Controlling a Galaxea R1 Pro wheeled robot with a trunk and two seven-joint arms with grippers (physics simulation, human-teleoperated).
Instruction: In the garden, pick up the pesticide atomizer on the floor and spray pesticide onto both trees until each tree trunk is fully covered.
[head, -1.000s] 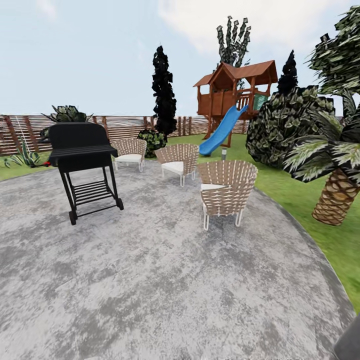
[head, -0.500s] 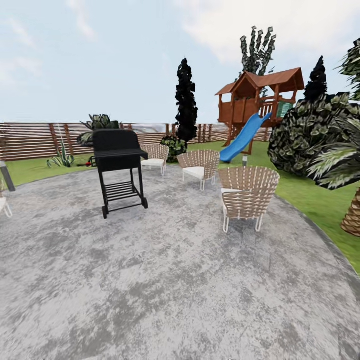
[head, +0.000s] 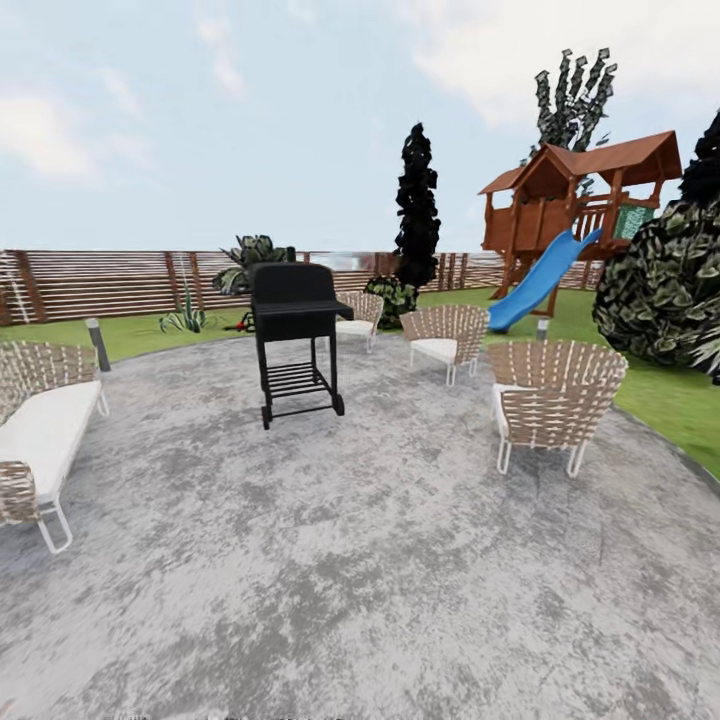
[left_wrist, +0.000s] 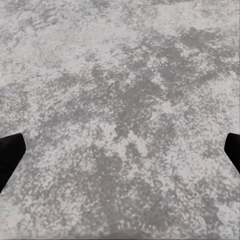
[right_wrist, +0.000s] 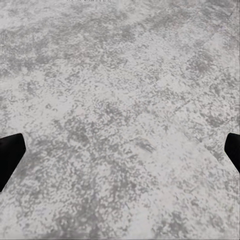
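Note:
The garden's lawn (head: 140, 335) rings a grey stone patio (head: 360, 560), with the slatted brown fence (head: 100, 285) behind. On the grass left of the grill lies a tiny dark thing with red on it (head: 238, 325), possibly the pesticide atomizer; it is too small to tell. The tree trunks are out of view. My left gripper (left_wrist: 120, 152) hangs open over bare patio stone, its dark fingertips (left_wrist: 10, 155) far apart. Over the same stone my right gripper (right_wrist: 120, 152) is open too, with nothing between its fingertips (right_wrist: 10, 152).
A black grill (head: 295, 340) stands mid-patio. Three wicker chairs (head: 555, 405) sit to its right and a wicker sofa (head: 40, 425) at the left edge. A bollard lamp (head: 97, 343), a playhouse with blue slide (head: 540, 280) and dark shrubs (head: 665, 285) border the lawn.
The camera has swung left, so the grill, chairs and playhouse slid right in the picture. The sofa and bollard lamp came in at the left; the palm left at the right.

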